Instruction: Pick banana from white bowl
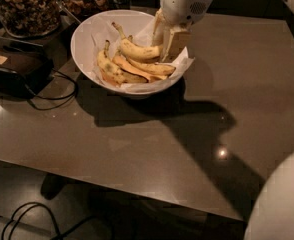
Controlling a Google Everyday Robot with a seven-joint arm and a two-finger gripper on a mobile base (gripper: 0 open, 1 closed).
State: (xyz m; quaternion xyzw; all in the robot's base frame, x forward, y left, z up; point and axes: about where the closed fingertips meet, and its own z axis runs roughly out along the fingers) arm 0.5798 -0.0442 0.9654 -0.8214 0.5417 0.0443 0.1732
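The white bowl [84, 44] stands at the back left of the brown table, lined with crumpled white paper. Several bananas lie in it. The strongly curved yellow banana [136, 50] lies on top, its dark stem pointing up and to the left. My gripper [167, 40] reaches down from above into the right side of the bowl. Its fingers [175, 41] straddle the banana's right end and are shut on it. A flatter orange-tinted banana [137, 69] and a darker-spotted one [109, 66] lie beneath.
Glass jars of nuts [23, 8] stand behind the bowl at the back left. A dark box [12, 66] with black cables [57, 91] sits left of the bowl. The table's front edge [112, 173] runs across; cables lie on the floor. My white body [282, 204] fills the lower right corner.
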